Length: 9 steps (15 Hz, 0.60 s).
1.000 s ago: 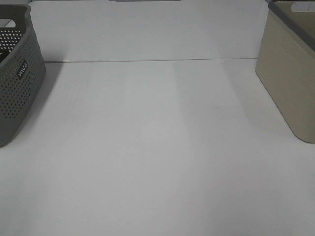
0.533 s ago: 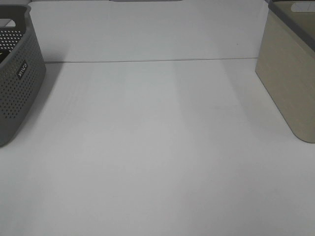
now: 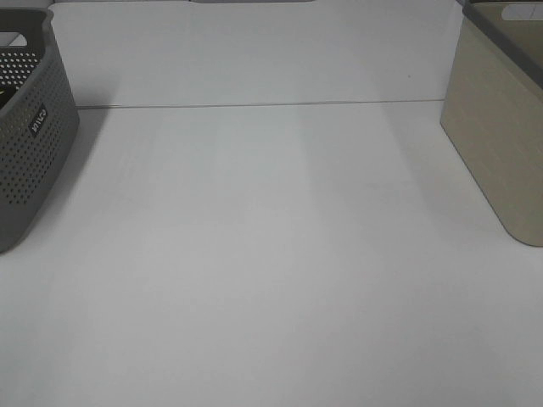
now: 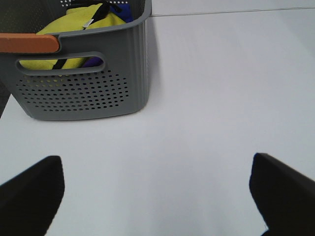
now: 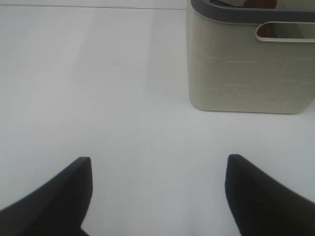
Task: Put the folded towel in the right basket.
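— Beige solid-walled plastic basket with dark grey rim [image 5: 248, 69]: contents?
— Reddish-brown cloth [image 5: 260, 4], glimpsed over the rim and through the handle cutout; probably the folded towel.
— Grippers?
— Left gripper [image 4: 157, 194] and right gripper [image 5: 158, 191]: both spread wide, empty, over white table [image 3: 271, 254]. Grey perforated basket [image 4: 83, 83] held yellow fabric [image 4: 78, 22].
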Each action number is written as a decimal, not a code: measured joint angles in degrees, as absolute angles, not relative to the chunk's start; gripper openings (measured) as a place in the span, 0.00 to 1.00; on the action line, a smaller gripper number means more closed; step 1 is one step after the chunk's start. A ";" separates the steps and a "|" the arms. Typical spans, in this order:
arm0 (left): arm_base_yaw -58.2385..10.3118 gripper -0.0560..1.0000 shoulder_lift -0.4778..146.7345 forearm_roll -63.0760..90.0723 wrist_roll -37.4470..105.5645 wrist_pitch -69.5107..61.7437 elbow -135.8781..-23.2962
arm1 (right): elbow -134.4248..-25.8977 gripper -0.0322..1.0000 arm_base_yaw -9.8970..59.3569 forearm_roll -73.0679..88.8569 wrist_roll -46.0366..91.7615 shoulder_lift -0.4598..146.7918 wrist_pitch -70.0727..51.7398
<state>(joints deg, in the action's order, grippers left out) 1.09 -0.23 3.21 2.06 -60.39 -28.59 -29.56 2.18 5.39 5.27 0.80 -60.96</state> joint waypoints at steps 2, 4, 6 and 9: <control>1.09 0.97 -0.23 3.21 2.06 -60.39 -28.59 | -29.28 0.72 2.18 5.39 5.33 0.80 -61.02; 1.09 0.97 -0.23 3.21 2.06 -60.39 -28.59 | -29.28 0.72 2.18 5.44 5.27 0.80 -61.02; 1.09 0.97 -0.23 3.21 2.06 -60.39 -28.59 | -29.28 0.72 2.18 5.44 5.27 0.80 -61.02; 1.09 0.97 -0.23 3.21 2.06 -60.39 -28.59 | -29.28 0.72 2.18 5.44 5.27 0.80 -61.02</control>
<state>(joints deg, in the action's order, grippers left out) 1.09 -0.23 3.21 2.06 -60.39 -28.59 -29.28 2.18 5.44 5.27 0.80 -61.02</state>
